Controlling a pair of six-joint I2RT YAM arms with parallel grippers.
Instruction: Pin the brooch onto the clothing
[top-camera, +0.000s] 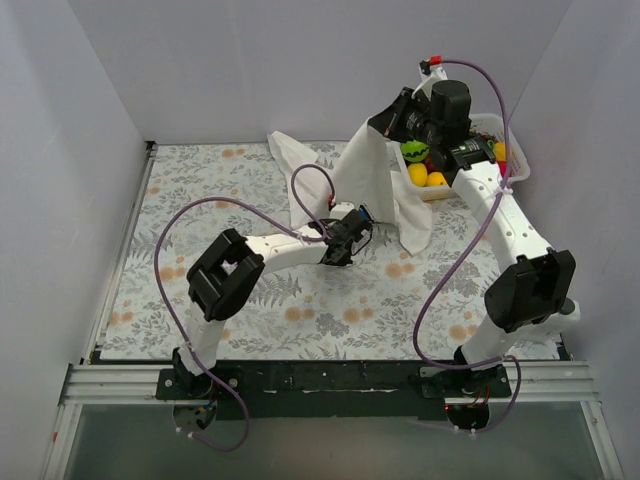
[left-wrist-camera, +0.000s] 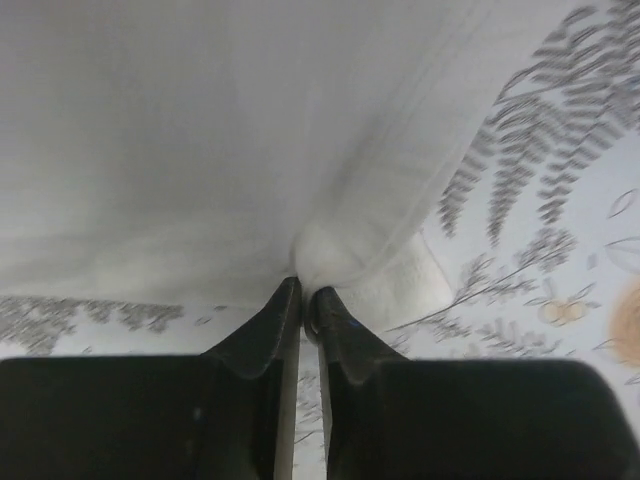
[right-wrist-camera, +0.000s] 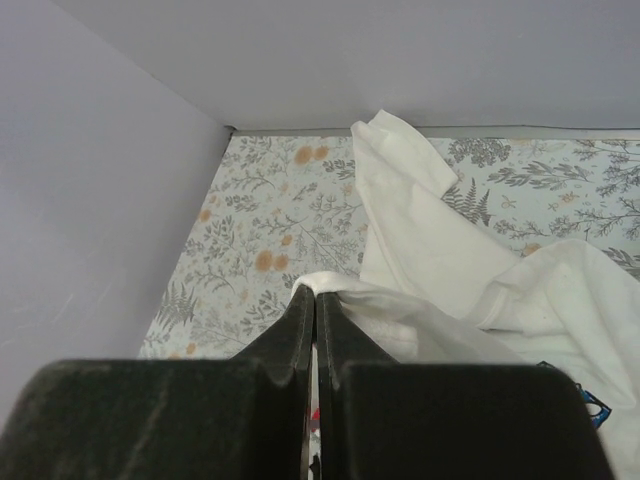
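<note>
The clothing (top-camera: 372, 178), a white T-shirt, hangs in a peak over the back of the flowered mat. My right gripper (top-camera: 388, 122) is shut on its top fold and holds it up; in the right wrist view the fabric (right-wrist-camera: 450, 250) bunches at the shut gripper (right-wrist-camera: 316, 293). My left gripper (top-camera: 352, 228) is lower, at the shirt's near hem. In the left wrist view it (left-wrist-camera: 305, 290) is shut on a pinch of the white cloth (left-wrist-camera: 340, 255). The brooch is out of view.
A white bin (top-camera: 517, 165) stands at the back right behind the right arm, holding yellow balls (top-camera: 418, 174) and a green one (top-camera: 414, 150). White walls close the mat (top-camera: 200, 190) on the left, back and right.
</note>
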